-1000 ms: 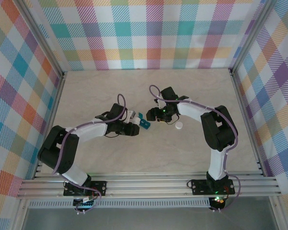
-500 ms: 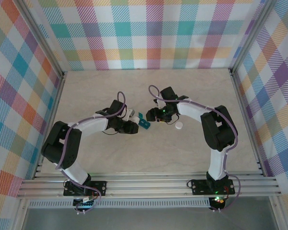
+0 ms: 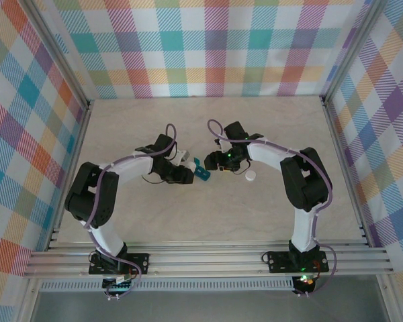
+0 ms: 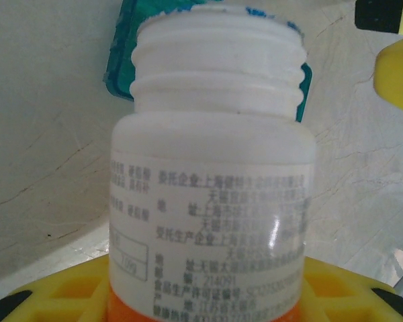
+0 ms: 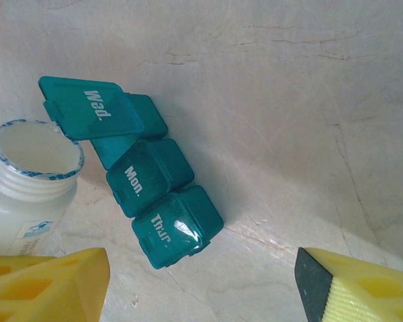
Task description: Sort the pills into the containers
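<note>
The containers (image 5: pixel 148 171) are a teal strip of three joined compartments lying on the table. The "Wed." lid (image 5: pixel 87 107) stands open; "Mon." and "Thur." are closed. My left gripper (image 3: pixel 179 168) is shut on a white pill bottle (image 4: pixel 211 194) with its cap off. The bottle's open mouth (image 5: pixel 35 149) sits right beside the open compartment. In the left wrist view the containers (image 4: pixel 121 60) show behind the bottle's neck. My right gripper (image 5: pixel 201 295) hovers open just right of the containers (image 3: pixel 200 169), touching nothing. The pills are hidden.
The bottle's white cap (image 3: pixel 250 176) lies on the table to the right of the right gripper (image 3: pixel 218 161). Checked walls enclose the pale marbled table (image 3: pixel 208 215) on three sides. Open table surface spreads out in front of both grippers.
My left arm has swung its forearm toward the back, carrying the bottle a little farther and turning it by the containers. The right arm has not moved.
</note>
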